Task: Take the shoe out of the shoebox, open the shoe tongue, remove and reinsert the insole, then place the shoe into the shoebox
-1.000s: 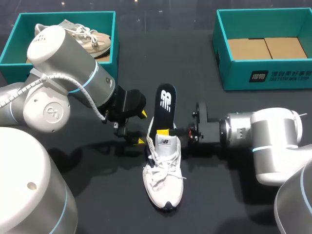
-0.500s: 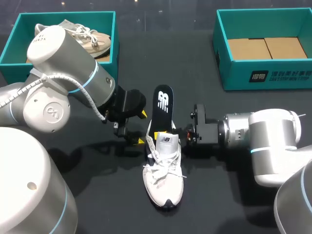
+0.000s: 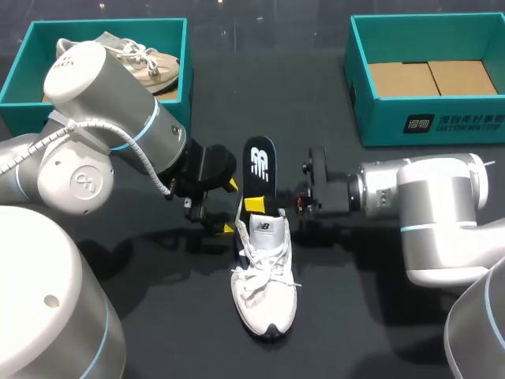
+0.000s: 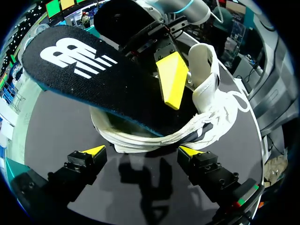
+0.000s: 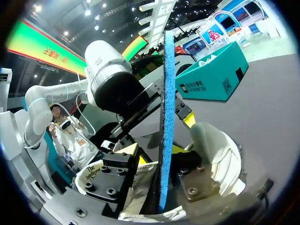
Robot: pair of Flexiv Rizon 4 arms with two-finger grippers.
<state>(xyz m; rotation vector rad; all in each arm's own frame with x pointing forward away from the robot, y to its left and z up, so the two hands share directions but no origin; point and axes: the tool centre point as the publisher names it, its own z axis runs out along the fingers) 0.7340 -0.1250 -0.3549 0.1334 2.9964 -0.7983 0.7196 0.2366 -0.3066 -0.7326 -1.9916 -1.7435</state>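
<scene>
A white sneaker lies mid-table with its toe toward me. A black insole with a white logo stands tilted up out of its heel opening. My right gripper comes in from the right and stands open around the insole, which rises edge-on between its fingers. One yellow finger lies against the logo face. My left gripper is open just left of the heel. In its wrist view the sneaker's heel sits ahead of the open left gripper. The tongue stands up.
An open teal shoebox with a cardboard floor stands at the back right. A second teal box at the back left holds a beige shoe. My left arm's bulky elbow hangs over that box's front.
My right gripper has opened from a tight grip and shifted left. The insole has leaned and moved left with it. The left arm has not moved.
</scene>
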